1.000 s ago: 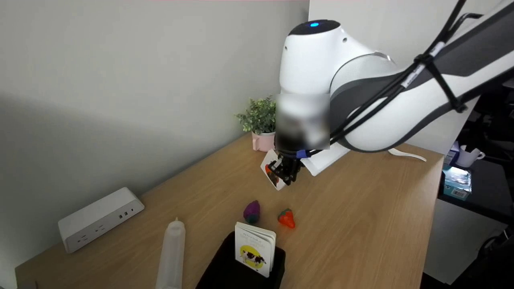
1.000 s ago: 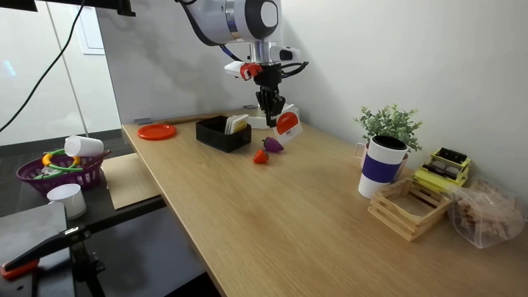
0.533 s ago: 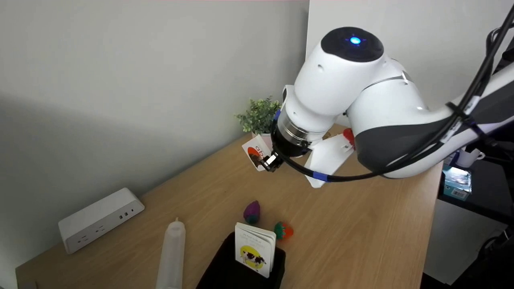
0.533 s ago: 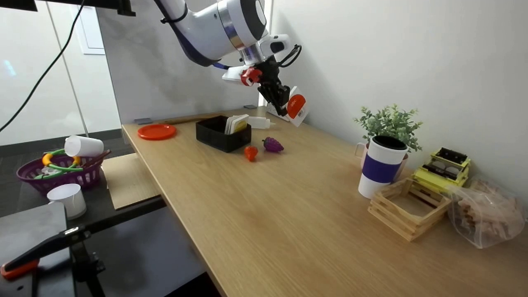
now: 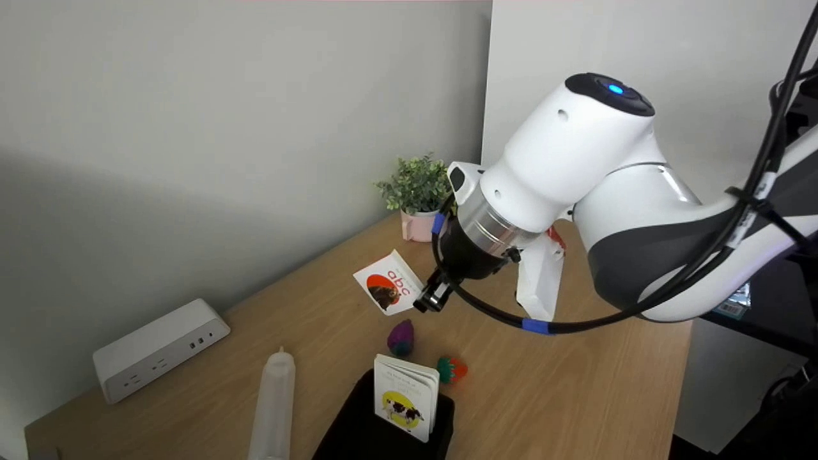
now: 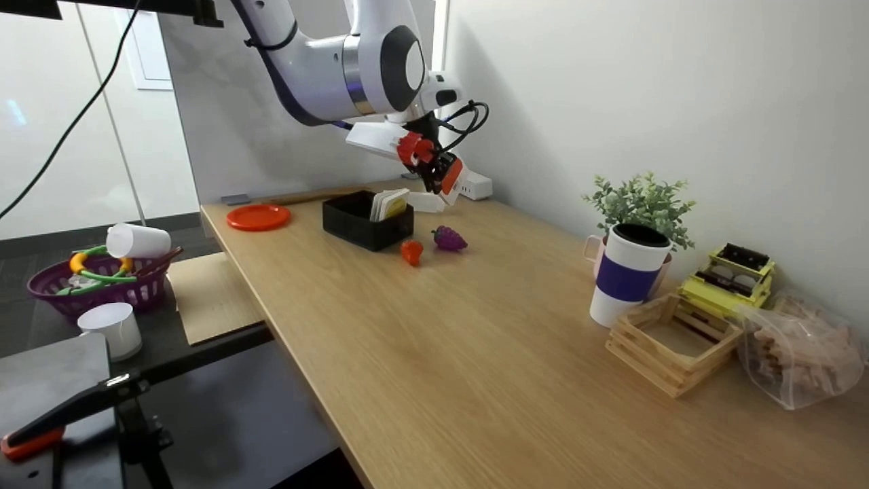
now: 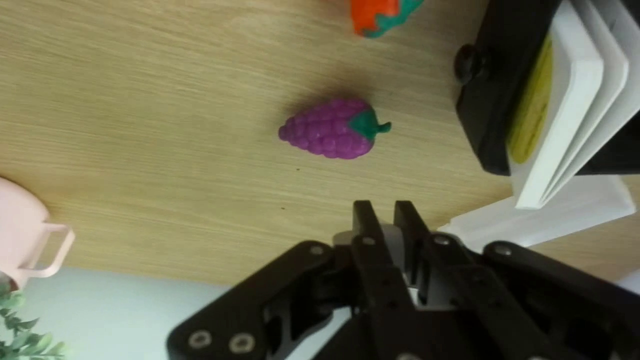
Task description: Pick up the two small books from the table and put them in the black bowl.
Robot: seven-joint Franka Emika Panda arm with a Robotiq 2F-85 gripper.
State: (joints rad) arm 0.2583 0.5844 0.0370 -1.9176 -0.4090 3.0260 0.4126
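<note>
- Gripper (image 7: 384, 210): narrow, pinching the abc book (image 5: 386, 281), which tilts near the bowl (image 6: 347, 227), outside it.
- Cow book (image 5: 402, 397): standing inside the bowl.
- Strawberry (image 5: 452, 369): just beside the bowl.
- Grapes (image 7: 327, 130): near the bowl.

The wood-grained table (image 6: 434, 380) is being bordered along its long side by a pale grey wall (image 6: 679, 102). In an exterior view, the lower part of this wall is being darkened by a broad, soft-edged shadow (image 5: 96, 236); at the far corner, it is being met by a whiter panel (image 5: 575, 38). In an exterior view, one end of the table is being backed by a grey partition (image 6: 326, 142), and a narrow bright strip (image 6: 440, 41) is being framed between partition and wall. Farther off, glossy white panels (image 6: 75, 176) are being divided by a thin seam (image 6: 112, 122) and edged at the foot by a dark band (image 6: 41, 248), below which dark flooring (image 6: 17, 288) is being seen.
</note>
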